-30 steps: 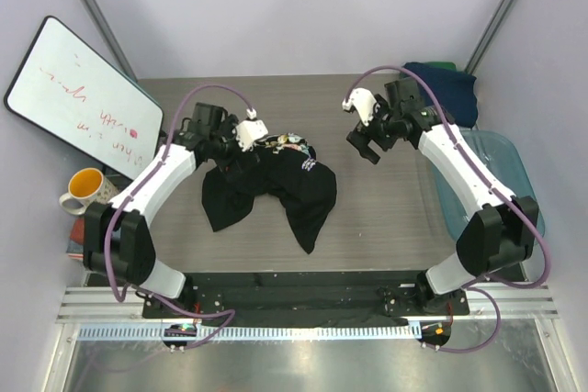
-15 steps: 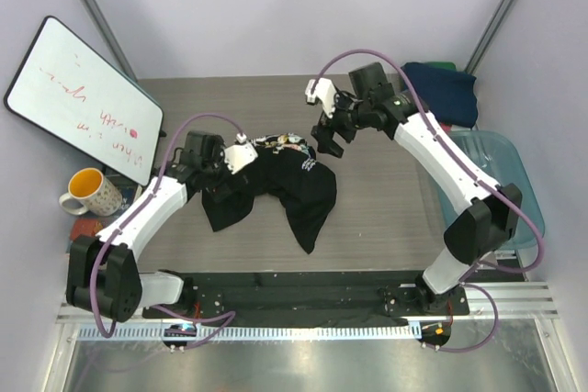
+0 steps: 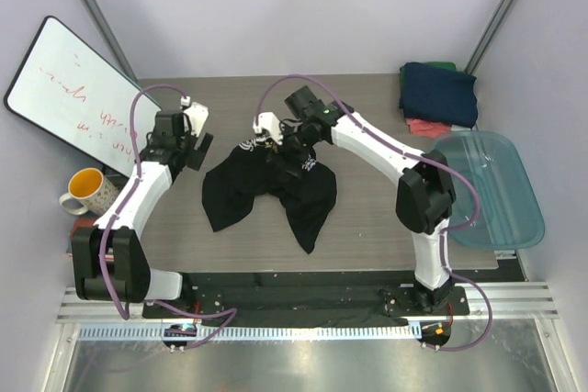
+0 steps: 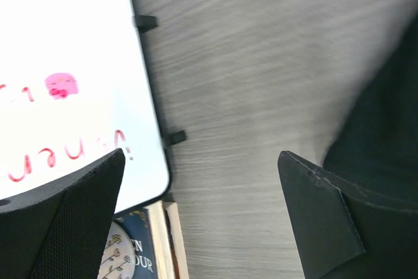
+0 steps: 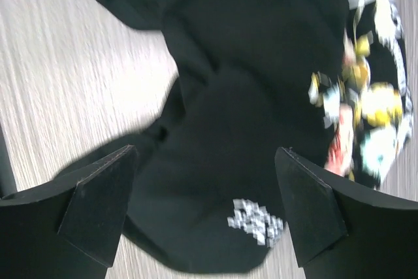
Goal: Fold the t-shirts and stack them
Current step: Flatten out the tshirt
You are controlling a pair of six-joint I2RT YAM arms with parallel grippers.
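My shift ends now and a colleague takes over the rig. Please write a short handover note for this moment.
Left gripper: open, empty, over bare table, left of the black t-shirt.
Right gripper: open, low over the black t-shirt, nothing held.
Done: navy, coral-red and green shirts lie folded in a stack at the far right corner.
To do: black t-shirt is crumpled at table centre; flatten, fold, add to stack.
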